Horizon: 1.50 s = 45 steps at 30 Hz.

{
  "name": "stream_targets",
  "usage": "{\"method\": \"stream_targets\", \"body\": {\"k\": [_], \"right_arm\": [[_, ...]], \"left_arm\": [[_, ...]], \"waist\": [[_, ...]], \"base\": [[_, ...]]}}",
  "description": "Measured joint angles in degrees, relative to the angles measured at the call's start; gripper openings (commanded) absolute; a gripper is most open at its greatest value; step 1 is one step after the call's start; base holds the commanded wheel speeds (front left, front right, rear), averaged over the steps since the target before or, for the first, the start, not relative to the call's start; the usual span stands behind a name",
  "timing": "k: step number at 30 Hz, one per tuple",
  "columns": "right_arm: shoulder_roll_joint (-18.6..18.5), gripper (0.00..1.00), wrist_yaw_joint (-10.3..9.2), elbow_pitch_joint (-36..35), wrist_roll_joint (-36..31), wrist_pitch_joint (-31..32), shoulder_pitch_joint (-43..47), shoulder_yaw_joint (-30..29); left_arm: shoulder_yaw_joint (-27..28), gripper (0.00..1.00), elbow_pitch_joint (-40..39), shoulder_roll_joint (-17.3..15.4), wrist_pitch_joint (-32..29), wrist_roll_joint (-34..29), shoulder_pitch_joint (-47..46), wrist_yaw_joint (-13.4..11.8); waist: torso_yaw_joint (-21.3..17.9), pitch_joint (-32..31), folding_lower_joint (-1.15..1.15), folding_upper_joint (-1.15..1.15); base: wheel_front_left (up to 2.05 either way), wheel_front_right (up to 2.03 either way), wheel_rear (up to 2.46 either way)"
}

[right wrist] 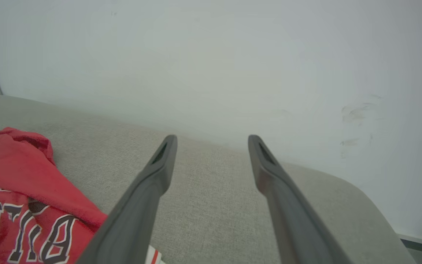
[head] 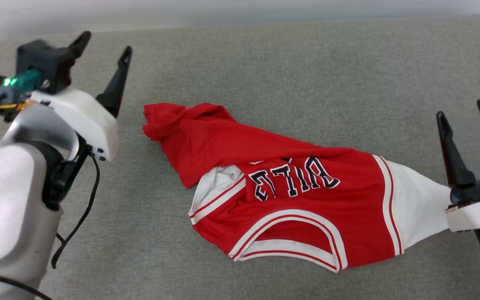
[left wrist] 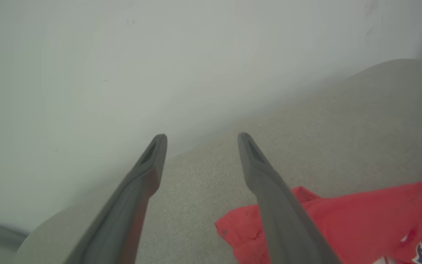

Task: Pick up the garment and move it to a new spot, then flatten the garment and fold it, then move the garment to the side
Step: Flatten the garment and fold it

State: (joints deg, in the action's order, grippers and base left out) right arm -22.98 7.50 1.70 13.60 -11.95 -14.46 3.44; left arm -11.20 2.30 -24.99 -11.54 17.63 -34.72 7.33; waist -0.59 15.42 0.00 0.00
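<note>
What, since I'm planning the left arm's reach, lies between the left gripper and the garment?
Bare grey upholstery, in the head view, between left gripper and garment.

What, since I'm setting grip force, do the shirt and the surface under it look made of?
Shirt: thin, soft knit cloth, likely a sports-jersey synthetic; matte, and it lies in loose folds and wrinkles. Surface: grey woven upholstery-like fabric, matte, with a fine speckled weave and a rounded, seemingly padded edge.
</note>
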Motion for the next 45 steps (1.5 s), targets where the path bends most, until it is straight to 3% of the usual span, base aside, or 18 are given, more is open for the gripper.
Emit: {"method": "stream_targets", "body": {"k": [7,15,21,29,31,37,45], "right_arm": [[1.4,1.0,0.01,-2.3,-2.8,1.2,1.4,0.7],[1.2,1.0,0.01,-2.0,-3.0,1.3,-1.3,3.3],[1.1,1.0,0.0,-0.6,-3.0,0.4,-3.5,4.4],[2.2,1.0,0.01,2.0,-3.0,-0.7,-5.0,6.4],[2.3,1.0,0.01,2.6,-3.0,-1.0,-5.0,6.5],[3.2,1.0,0.0,3.7,-2.5,-1.9,-3.8,4.8],[5.4,1.0,0.0,3.9,-2.9,-2.7,-0.8,2.2]], "left_arm": [[-13.9,1.0,-0.7,-10.2,-20.5,14.9,-9.8,0.1],[-26.6,1.0,1.8,-15.5,-39.6,27.9,-16.3,0.1],[-34.3,1.0,4.5,-16.6,-44.6,30.8,-19.3,0.1],[-41.5,1.0,8.8,-17.5,-43.8,32.5,-21.6,0.1],[-42.4,0.0,9.3,-17.7,-42.7,33.3,-22.0,0.2],[-45.3,0.0,7.7,-18.7,-35.2,33.3,-23.6,0.1],[-43.8,0.0,2.2,-18.7,-24.8,31.3,-30.5,0.2]], "waist": [[-1.5,3.3,0.0,0.0],[-3.9,7.2,0.0,0.0],[-5.4,10.0,0.0,0.0],[-6.8,12.2,-0.01,0.0],[-6.8,11.9,-0.01,0.0],[-5.8,9.4,0.0,0.0],[-4.5,5.9,0.0,0.0]], "base": [[0.0,0.0,0.0],[0.0,0.0,0.0],[0.0,0.0,0.0],[0.0,0.0,0.0],[0.0,0.0,0.0],[0.0,0.0,0.0],[0.0,0.0,0.0]]}}
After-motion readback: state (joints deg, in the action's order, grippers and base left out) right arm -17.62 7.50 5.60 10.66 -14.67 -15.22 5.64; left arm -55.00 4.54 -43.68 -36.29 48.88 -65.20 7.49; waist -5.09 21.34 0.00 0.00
